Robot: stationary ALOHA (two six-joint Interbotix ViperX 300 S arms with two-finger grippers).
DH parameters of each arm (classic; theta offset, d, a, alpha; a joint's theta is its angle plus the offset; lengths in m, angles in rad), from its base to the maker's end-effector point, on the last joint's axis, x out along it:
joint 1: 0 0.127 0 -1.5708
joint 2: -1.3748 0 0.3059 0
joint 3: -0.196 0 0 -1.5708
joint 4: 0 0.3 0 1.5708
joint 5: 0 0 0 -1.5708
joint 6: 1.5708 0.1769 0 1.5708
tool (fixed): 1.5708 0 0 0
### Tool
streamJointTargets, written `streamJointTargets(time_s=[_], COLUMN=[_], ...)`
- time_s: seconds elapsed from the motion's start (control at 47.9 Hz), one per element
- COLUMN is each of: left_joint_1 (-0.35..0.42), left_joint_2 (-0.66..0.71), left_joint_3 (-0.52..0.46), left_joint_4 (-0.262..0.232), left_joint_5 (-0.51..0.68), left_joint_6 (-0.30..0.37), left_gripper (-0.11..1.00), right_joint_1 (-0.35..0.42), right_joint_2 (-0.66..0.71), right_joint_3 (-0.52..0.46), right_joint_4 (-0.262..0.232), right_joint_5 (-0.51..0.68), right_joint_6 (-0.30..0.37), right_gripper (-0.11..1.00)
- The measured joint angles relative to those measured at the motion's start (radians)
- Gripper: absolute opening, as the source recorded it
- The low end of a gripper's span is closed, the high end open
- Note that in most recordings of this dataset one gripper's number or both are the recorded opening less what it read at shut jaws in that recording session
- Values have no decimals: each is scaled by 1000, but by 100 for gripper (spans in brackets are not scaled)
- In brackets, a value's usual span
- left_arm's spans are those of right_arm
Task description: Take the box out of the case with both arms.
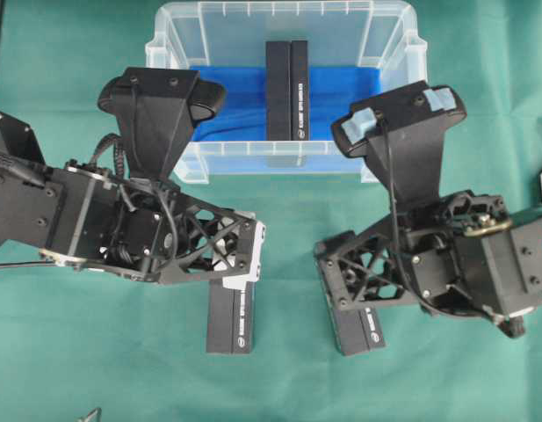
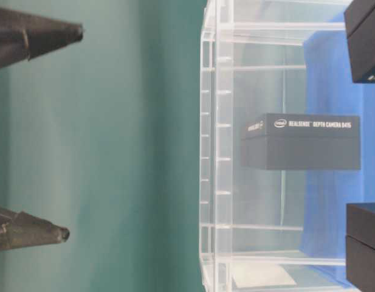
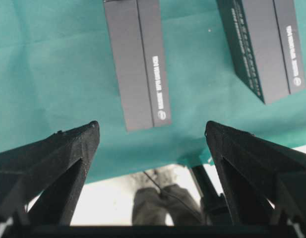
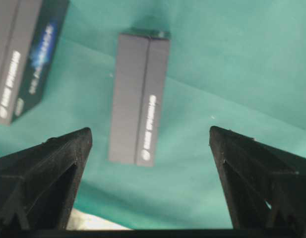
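Both my arms are out over the green cloth (image 1: 51, 369), on the near side of the case (image 1: 169, 40), and neither one is carrying anything. My left gripper (image 3: 152, 130) is spread wide, its two pointed fingers far apart with nothing between them, and below it lies a black box on the cloth (image 3: 138, 62). My right gripper (image 4: 150, 131) is spread just as wide and just as empty, hanging above the other box on the cloth (image 4: 138, 96). Those two lie well apart, side by side, clear of the tub, so they are not in the way of a reach. The one I want now is the black box in the case (image 1: 286, 88): it stands on its long edge in the middle of the tub, on the blue liner (image 1: 231, 101), running from the far wall towards the near wall, free of both side walls. That leaves room on its left and right for a finger from each arm, which I judge is why it sits centred. Wide jaws suit it: I reckon each arm should swing up over the rim and come down on its own side of the box, then press in and lift together. The thick rim is the risk, as a low approach could catch it.
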Motion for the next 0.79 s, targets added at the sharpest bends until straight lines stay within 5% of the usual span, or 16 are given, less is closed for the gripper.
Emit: streamJointTargets(time_s=[0.271,0.793], left_joint_1=[-38,-124], left_joint_2=[-41,-281], left_joint_3=[49,307], left_joint_4=[-6,-8], left_joint_5=[26,54], left_joint_6=[-11,-169], left_gripper=[91,91], right_joint_1=[8,23], right_joint_2=[-69,-270], right_joint_3=[12,222], right_joint_4=[18,29], right_joint_5=[81,137], right_joint_6=[-5,8], right_gripper=[89,89])
